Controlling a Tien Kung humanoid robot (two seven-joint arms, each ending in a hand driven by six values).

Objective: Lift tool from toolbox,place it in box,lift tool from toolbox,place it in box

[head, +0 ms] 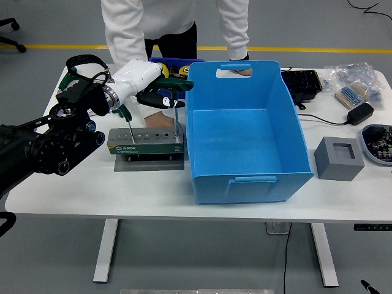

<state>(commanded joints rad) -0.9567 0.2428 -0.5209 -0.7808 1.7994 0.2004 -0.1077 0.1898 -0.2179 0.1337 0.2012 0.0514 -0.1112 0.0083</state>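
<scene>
Tabletop (153, 190), white and flat, carries everything beneath and beside my left hand (158, 98); grey floor with a yellow line (318, 49) lies beyond its far edge. My left hand, white-shelled with dark fingers, is clenched on the green handle of a screwdriver (176, 104), whose thin shaft hangs down from my fingers toward the right end of the toolbox (146, 144); whether the tip touches the rack I cannot tell. This grey and green tool rack sits directly below my hand on a dark base plate, and a second green-handled screwdriver (127, 119) stands upright in its left end, just under my wrist. To the right of my hand, close by, rises the left wall of the blue box (245, 184), open-topped and holding nothing. Behind my hand stands a person (171, 24) in a white top, one hand (240, 71) at the box's far rim. Farther right of the box lie a grey foam block (339, 158), a black adapter (359, 113) with its cable, and bagged parts (352, 86). Bare table extends in front of the rack, toward the near edge.
</scene>
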